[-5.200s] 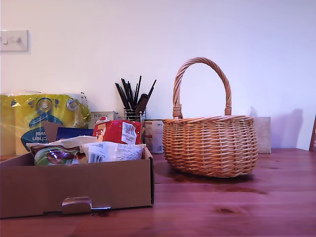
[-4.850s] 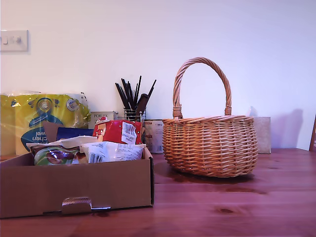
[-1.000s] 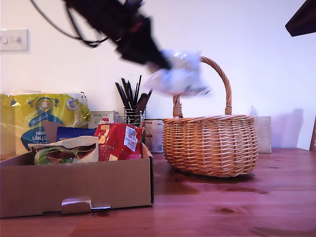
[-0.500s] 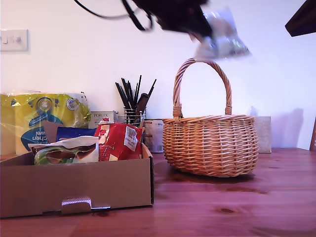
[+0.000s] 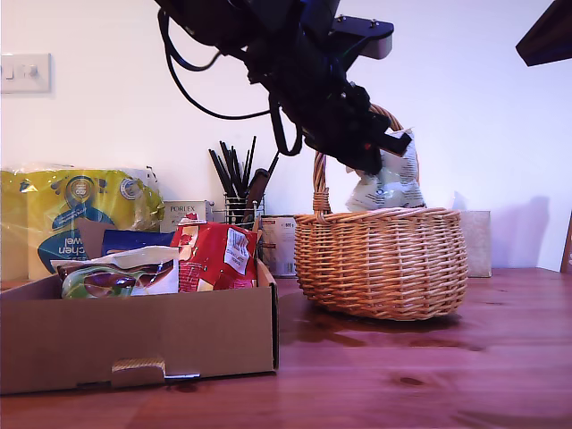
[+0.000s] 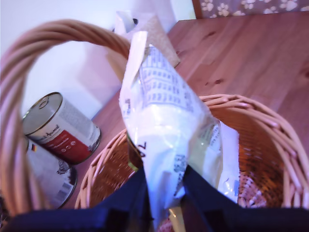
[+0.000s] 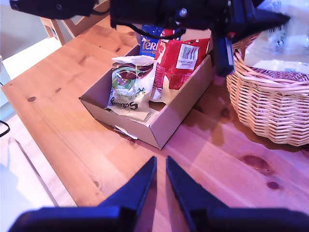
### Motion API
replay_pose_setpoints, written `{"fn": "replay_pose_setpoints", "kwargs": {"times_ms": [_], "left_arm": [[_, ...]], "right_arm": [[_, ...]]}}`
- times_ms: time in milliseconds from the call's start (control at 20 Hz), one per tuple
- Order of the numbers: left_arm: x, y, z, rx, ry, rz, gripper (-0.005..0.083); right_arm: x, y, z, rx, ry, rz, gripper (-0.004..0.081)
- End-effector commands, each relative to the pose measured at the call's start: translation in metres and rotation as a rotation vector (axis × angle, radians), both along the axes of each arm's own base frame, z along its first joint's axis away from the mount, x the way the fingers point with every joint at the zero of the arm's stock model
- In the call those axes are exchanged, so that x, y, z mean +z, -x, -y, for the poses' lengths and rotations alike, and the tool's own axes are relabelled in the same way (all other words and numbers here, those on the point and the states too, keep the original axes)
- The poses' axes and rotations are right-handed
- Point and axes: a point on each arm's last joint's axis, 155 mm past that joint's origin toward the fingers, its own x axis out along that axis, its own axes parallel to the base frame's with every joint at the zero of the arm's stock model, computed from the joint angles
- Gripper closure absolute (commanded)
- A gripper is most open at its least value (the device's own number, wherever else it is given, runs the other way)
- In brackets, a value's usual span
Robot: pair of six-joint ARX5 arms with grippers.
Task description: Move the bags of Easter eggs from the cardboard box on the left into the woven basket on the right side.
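My first gripper is shut on a white crinkly bag of Easter eggs. The bag hangs under the handle with its lower end inside the mouth of the woven basket. The cardboard box, at the exterior view's left, holds a red bag, a blue bag and a white-and-green bag. My second gripper hovers high over the table, shut on nothing.
Behind the box stand a yellow-and-blue towel pack, a small white carton and a wire pot of black utensils. Two tins sit behind the basket. A dark part of an arm shows at the exterior view's top right.
The first arm has carried the white bag from above the box toward the exterior view's right, over the handle, and lowered it into the basket's mouth.
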Motion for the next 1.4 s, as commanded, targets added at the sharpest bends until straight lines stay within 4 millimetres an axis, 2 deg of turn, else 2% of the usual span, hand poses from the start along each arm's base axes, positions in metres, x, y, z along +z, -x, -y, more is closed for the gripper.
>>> {"fn": "replay_pose_setpoints", "kwargs": {"times_ms": [0,200,500,700,850,950,1100,1350], "left_arm": [[-0.003,0.005,-0.003,-0.009,-0.036,-0.014,0.0796],[-0.032,0.021,-0.009,-0.055,-0.133,-0.104,0.0796],[-0.043,0.036,-0.011,-0.119,-0.199,-0.15,0.0796],[-0.032,0.033,-0.008,-0.117,-0.17,-0.122,0.0779],[-0.03,0.035,-0.004,-0.136,-0.156,-0.124,0.0624],[-0.03,0.037,-0.003,-0.145,-0.148,-0.127,0.0587],[-0.024,0.033,0.0,-0.137,-0.127,-0.108,0.0585],[-0.009,0.027,0.004,-0.128,-0.095,-0.066,0.0487]], "right_arm": [[0.005,-0.001,-0.001,0.006,-0.002,0.013,0.0717],[0.005,-0.001,-0.001,0.006,-0.002,0.014,0.0717],[0.005,-0.001,-0.001,0.006,-0.002,0.013,0.0716],[0.005,-0.001,-0.001,0.006,-0.002,0.013,0.0716],[0.005,-0.001,-0.001,0.006,-0.002,0.013,0.0717],[0.005,-0.001,-0.001,0.006,-0.002,0.013,0.0716],[0.005,-0.001,-0.001,0.006,-0.002,0.013,0.0716],[0.005,-0.001,-0.001,0.006,-0.002,0.013,0.0716]]}}
